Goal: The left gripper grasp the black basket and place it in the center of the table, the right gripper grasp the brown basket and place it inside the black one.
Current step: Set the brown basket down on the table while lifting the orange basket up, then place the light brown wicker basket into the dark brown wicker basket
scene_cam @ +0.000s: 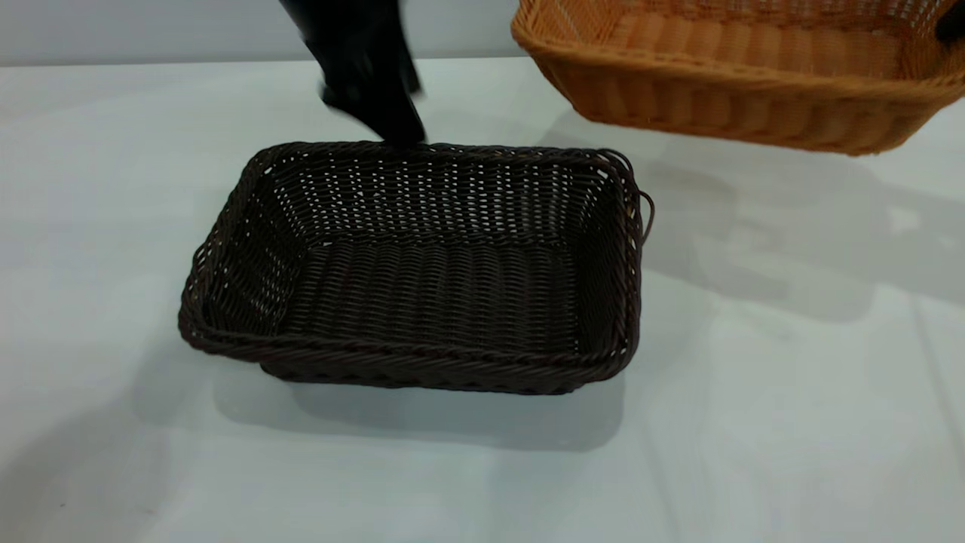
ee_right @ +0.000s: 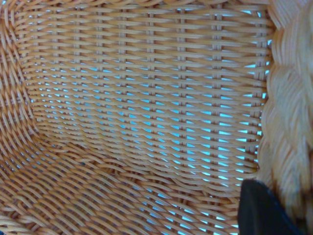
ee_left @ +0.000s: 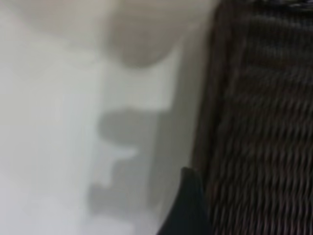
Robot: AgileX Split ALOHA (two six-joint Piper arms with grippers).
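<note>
The black basket [scene_cam: 422, 271] stands flat on the table [scene_cam: 754, 415], about in its middle. My left gripper [scene_cam: 396, 132] is at the basket's far rim, blurred by motion while the basket is sharp. In the left wrist view one black finger [ee_left: 188, 208] stands just outside the dark woven wall [ee_left: 264, 122], and the jaws look open around the rim. The brown basket [scene_cam: 739, 75] hangs tilted in the air at the back right, above the table. My right gripper [scene_cam: 951, 26] is shut on its right rim. One finger [ee_right: 261, 210] shows inside the orange weave [ee_right: 137, 107].
The brown basket's shadow falls on the table to the right of the black basket. A loose strand sticks out at the black basket's far right corner [scene_cam: 644, 207]. Bare table lies in front and to the left.
</note>
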